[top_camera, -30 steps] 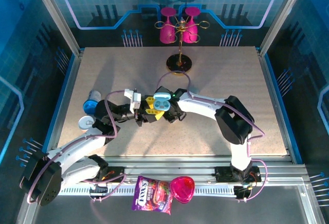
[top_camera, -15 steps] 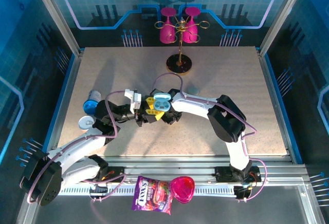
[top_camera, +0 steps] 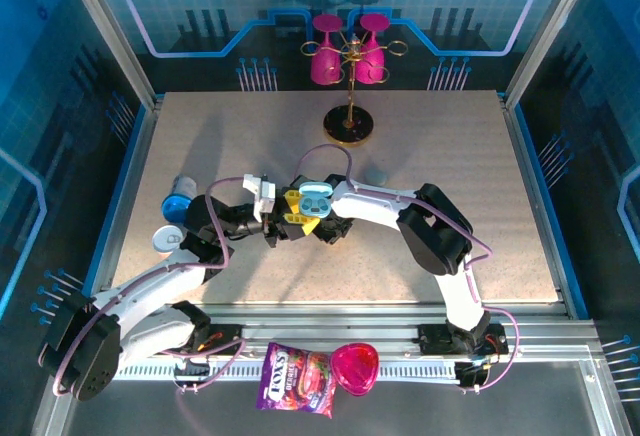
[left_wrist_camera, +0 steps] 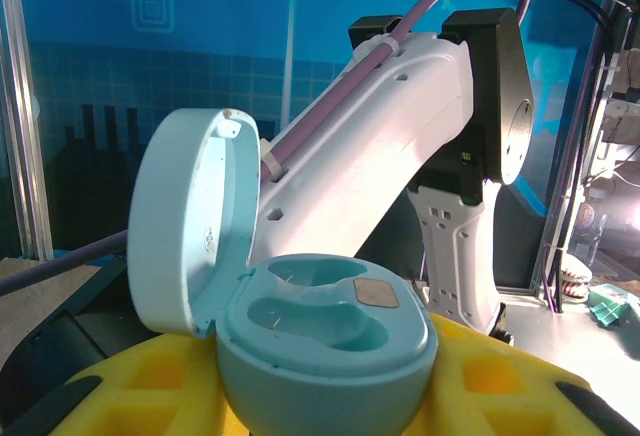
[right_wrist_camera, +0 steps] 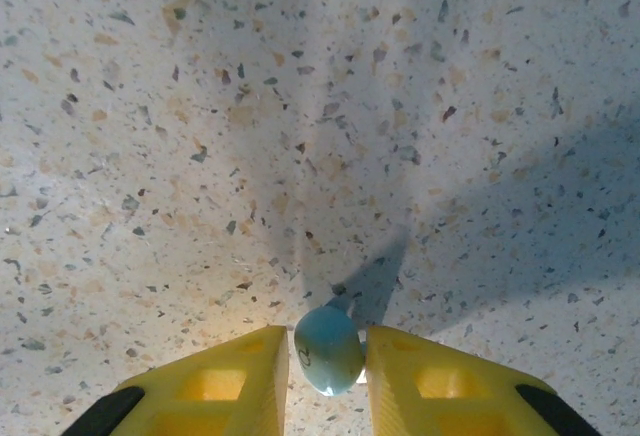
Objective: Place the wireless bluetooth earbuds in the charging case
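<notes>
Left pincer (left_wrist_camera: 325, 401) held the pale blue charging case (left_wrist_camera: 330, 341), its lid (left_wrist_camera: 190, 216) standing open; right pincer (right_wrist_camera: 328, 381) had its yellow fingers still part open around one pale blue earbud (right_wrist_camera: 326, 348) over the speckled desk (right_wrist_camera: 300, 106); the two pincers close together mid-desk.

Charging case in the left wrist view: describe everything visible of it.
The charging case is a pale blue, rounded pebble of smooth, matt-looking plastic. Its hinged lid stands open, upright on the left. The base shows two empty moulded wells and a small tan patch beside them. The case sits level with its opening upward, clamped between the yellow fingers of the left gripper.
</notes>
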Controlling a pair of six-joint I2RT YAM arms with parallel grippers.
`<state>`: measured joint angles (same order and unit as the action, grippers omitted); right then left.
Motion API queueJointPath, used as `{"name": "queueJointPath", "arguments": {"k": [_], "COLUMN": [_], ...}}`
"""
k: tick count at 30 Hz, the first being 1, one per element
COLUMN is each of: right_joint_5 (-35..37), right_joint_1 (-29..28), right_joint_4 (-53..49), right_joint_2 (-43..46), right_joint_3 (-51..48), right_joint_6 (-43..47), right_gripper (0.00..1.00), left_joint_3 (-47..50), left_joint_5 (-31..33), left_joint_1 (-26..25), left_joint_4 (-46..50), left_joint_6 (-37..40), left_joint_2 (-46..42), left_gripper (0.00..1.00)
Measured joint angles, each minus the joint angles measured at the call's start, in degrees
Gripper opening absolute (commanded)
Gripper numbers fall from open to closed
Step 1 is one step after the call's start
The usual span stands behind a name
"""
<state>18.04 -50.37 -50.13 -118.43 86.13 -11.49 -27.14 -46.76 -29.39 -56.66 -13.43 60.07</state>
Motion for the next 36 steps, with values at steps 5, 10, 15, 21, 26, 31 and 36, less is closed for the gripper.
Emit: {"name": "queueJointPath", "arguments": {"k": [5,10,15,21,26,31,36], "right_joint_5": [0.24,1.05,1.55,1.33,-2.12,-8.07,-18.78], "right_joint_1": [-0.04,-0.22,-0.22,-0.13,1.68,7.34,15.87], "right_joint_4": [0.02,-0.28,-0.46,0.04,3.26,8.81,16.7], "right_joint_2": [-0.9,-1.64,-1.66,-0.72,6.19,17.84,30.67], "right_joint_3": [0.94,1.4,1.42,0.72,-4.92,-12.79,-23.32], "right_joint_6": [0.02,0.2,0.22,0.2,-0.33,-1.81,-5.42], "right_gripper": [0.25,0.22,0.18,0.18,0.19,0.19,0.19], "left_joint_3": [0.0,0.0,0.0,0.0,0.0,0.04,0.07], "left_joint_5": [0.0,0.0,0.02,0.02,0.07,0.07,0.31], "left_joint_1": [0.0,0.0,0.0,-0.02,-0.02,0.0,0.0], "left_joint_4": [0.04,0.26,0.68,0.87,0.61,-0.98,-2.82], "left_joint_6": [0.02,0.02,0.02,0.04,-0.02,-0.66,-1.75], "left_joint_2": [0.02,0.02,0.07,0.28,0.81,2.45,4.07], "left_gripper": [0.31,0.31,0.32,0.32,0.32,0.31,0.3]}}
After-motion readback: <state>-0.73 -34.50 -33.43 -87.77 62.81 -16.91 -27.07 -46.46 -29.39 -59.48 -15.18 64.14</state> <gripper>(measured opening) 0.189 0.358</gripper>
